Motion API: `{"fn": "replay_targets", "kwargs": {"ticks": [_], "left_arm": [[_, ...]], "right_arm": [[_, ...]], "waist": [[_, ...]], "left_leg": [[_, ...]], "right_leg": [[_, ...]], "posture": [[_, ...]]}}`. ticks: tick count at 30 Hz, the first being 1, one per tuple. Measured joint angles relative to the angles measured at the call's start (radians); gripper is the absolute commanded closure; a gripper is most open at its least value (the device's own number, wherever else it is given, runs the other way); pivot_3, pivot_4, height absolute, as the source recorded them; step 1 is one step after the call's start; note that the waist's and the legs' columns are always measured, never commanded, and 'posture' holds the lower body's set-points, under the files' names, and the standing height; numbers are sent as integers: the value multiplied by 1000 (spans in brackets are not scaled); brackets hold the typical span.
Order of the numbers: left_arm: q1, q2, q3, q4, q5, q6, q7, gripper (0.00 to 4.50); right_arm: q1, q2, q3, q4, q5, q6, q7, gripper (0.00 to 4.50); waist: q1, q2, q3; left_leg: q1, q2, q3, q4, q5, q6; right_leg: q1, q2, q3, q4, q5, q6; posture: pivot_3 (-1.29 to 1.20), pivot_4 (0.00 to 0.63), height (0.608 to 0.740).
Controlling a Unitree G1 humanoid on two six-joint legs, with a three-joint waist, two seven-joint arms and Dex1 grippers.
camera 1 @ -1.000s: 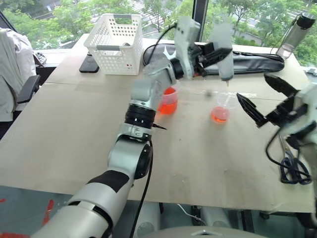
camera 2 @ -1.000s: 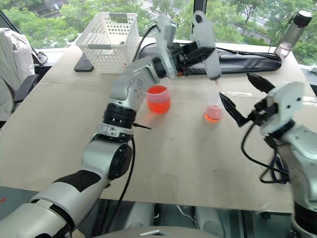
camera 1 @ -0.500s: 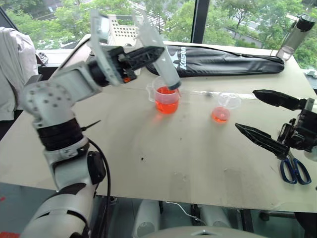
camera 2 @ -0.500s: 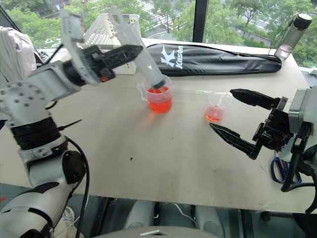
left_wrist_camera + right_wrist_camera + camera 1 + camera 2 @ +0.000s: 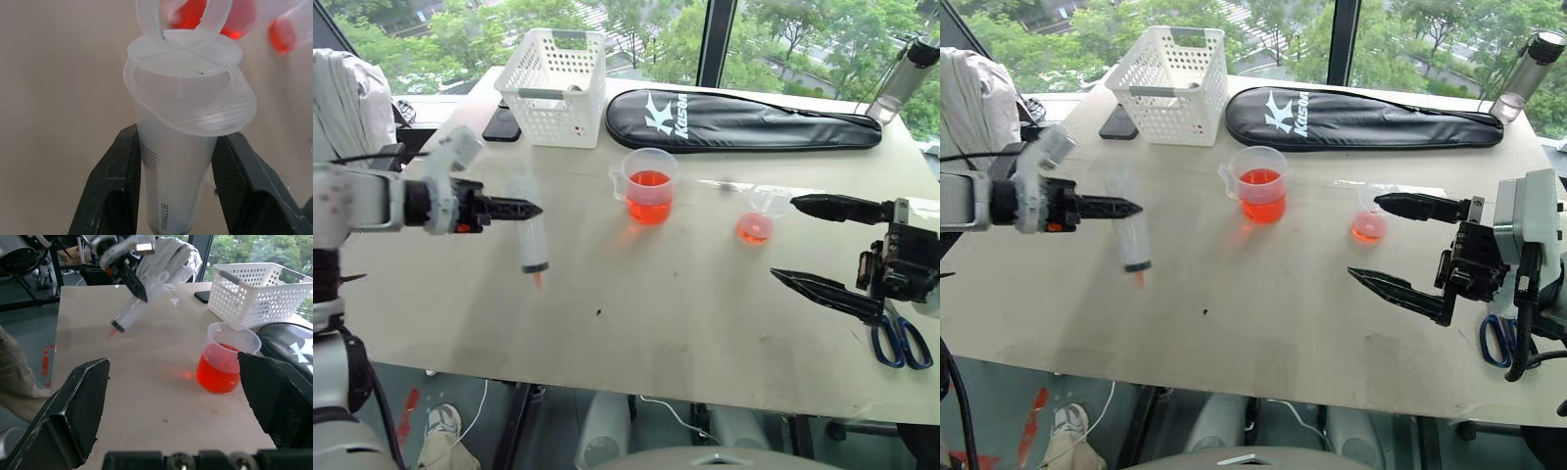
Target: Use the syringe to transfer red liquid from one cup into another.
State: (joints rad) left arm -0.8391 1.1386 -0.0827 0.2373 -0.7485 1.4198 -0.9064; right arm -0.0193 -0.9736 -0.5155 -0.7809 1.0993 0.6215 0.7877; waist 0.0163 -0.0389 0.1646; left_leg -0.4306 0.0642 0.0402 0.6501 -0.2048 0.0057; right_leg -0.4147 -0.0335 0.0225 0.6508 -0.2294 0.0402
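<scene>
Left wrist view: left jaws grasp syringe [image 5: 176,161], tip hidden; right jaws released.

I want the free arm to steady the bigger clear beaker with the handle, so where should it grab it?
Grip the large clear plastic measuring beaker across its upper wall with the open right end effector, coming level from the robot's right. The handle and spout face the left side, and the beaker stands upright, holding red liquid.

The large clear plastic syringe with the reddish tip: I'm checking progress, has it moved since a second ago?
Yes. The large clear plastic syringe has swung from above the small clear handleless cup leftward, past the handled beaker of red liquid.
</scene>
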Motion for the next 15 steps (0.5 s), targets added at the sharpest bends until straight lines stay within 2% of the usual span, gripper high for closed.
{"fn": "replay_targets", "kwargs": {"ticks": [6, 11, 15], "left_arm": [[-208, -148, -277, 331, 239, -160, -161, 3026], [-285, -241, -369, 528, 380, -285, -265, 3026], [-318, -296, -393, 663, 497, -384, -284, 1145]], "right_arm": [[71, 16, -5, -80, -17, -9, -20, 0], [131, 17, -17, -118, -27, -12, -32, 0], [182, 16, -50, -129, -34, -12, -31, 0]], "waist": [[4, -1, 0], [-8, -1, 0], [-10, -1, 0]], "left_leg": [[-2, -1, -2, 0, 0, 0], [-2, -1, -2, 0, 0, 0], [-1, -1, -3, 0, 0, 0]], "right_leg": [[0, 0, -1, -2, 0, 0], [0, 1, -1, -1, 0, 1], [0, 1, -1, 1, -1, 1]], "posture": [[0, 150, 724], [0, 150, 724], [0, 150, 724]]}}
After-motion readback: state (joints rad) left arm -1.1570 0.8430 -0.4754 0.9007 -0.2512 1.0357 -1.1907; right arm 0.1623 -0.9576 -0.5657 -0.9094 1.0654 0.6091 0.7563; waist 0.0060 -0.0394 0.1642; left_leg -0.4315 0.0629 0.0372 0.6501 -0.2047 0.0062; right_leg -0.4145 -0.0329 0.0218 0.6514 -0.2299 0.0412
